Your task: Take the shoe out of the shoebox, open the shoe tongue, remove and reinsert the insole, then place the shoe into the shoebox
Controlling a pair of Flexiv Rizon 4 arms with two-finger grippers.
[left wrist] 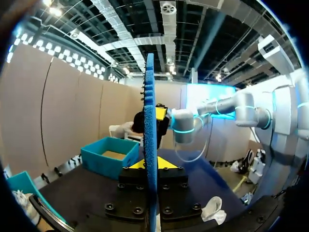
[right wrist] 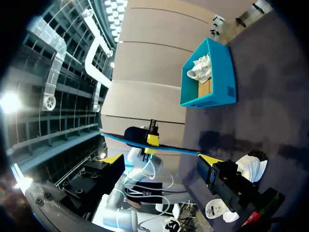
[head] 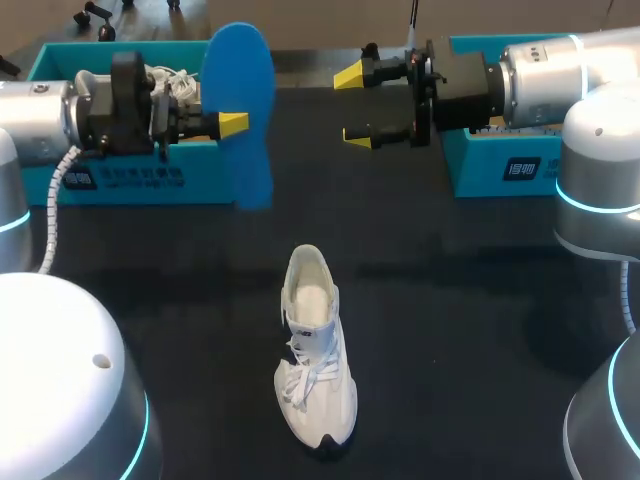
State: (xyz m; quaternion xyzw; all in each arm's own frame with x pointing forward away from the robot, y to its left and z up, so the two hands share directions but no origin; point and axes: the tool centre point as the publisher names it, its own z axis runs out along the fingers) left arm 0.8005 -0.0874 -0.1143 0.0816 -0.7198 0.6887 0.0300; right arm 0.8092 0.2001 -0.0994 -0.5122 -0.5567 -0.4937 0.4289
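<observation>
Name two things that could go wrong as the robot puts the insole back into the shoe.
1. The left gripper pinches the flat blue foam insole by one edge, high above the black table; it could slip or twist.
2. The white lace-up sneaker lies unheld on the table, the right gripper open up beside the insole; pushing the insole in may shove it away.

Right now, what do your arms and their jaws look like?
My left arm and right arm are thick silver tubes with glowing cyan rings. A coiled white cable hangs by the left one. Both end in black blocky jaws with yellow wedge tips.
</observation>
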